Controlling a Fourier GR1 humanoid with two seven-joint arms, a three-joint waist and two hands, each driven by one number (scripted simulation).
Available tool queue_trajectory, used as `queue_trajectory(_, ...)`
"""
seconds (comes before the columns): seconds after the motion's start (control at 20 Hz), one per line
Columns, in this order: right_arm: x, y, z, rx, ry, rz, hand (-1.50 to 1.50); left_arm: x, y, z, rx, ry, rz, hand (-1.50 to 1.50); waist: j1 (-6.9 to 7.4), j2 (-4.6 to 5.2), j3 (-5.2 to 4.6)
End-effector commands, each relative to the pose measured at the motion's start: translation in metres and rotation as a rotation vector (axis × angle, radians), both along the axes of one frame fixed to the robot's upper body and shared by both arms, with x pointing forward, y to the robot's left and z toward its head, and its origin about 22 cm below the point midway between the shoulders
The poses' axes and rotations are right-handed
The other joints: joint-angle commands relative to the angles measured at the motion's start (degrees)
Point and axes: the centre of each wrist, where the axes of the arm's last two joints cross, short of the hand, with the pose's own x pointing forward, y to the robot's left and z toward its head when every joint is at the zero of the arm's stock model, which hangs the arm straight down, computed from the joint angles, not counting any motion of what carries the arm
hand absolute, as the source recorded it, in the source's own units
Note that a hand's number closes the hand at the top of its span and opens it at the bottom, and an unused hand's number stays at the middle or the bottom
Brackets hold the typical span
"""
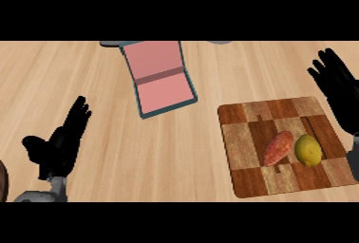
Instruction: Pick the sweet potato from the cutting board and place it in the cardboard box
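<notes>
A reddish-orange sweet potato (278, 147) lies on the checkered wooden cutting board (247, 127) at the right, touching or nearly touching a yellow lemon (307, 150) on its right side. The box (160, 78), pink inside with a teal rim, lies at the upper middle of the counter. My right hand (338, 90) is at the right edge, above and right of the board, fingers straight and holding nothing. My left hand (61, 140) rests open at the lower left, far from the board.
A dark rounded object (3, 181) peeks in at the lower left edge. Grey shapes (112, 43) show at the top edge behind the box. Bare wooden counter (140, 156) lies between box, board and left hand.
</notes>
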Motion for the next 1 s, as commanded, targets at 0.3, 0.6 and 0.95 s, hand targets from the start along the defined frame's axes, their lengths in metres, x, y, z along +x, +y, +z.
queue_trajectory(0.3, -0.017, -0.036, 0.0, 0.05, -0.225, -0.789, -1.5, 0.005, -0.007, 0.015, 0.103, -0.054, -0.153, 0.0, -9.89, -5.95, -0.22)
queue_trajectory(0.6, -0.119, -0.049, -0.163, -0.736, 0.458, -0.874, -1.5, 0.013, -0.033, 0.033, 0.143, -0.139, -0.334, 0.0, -1.17, 1.38, -1.56)
queue_trajectory(0.95, -0.122, -0.035, -0.163, -0.911, 0.496, -0.934, -1.5, 0.014, -0.043, 0.035, 0.153, -0.118, -0.402, 0.0, 2.07, 0.36, -1.78)
